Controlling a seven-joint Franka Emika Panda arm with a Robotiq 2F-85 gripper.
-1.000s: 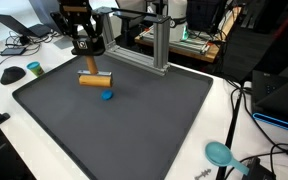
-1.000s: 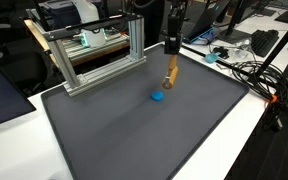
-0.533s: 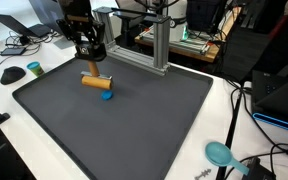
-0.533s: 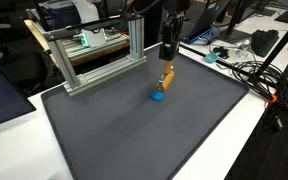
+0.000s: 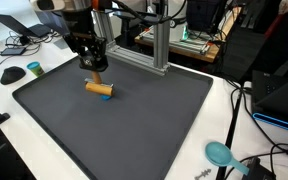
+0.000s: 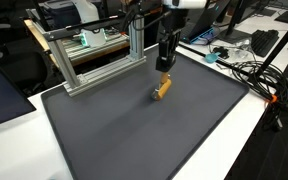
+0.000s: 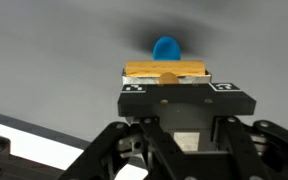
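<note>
One tan wooden cylinder on a short stem (image 5: 99,88) hangs low over the dark grey mat (image 5: 134,130), just beside a small blue round piece (image 7: 166,47); the tool (image 5: 94,71) pinches that stem; it looks light, stiff and smooth, and is best gripped there.

Bright, diffuse overhead room light; both exterior views are sharp. The dark grey matte mat (image 5: 134,120) is evenly lit. In the wrist view, a soft dark shadow surrounds the small blue round piece (image 7: 166,47) beyond the tan wooden block (image 7: 144,69). The foreground there is slightly blurred.
</note>
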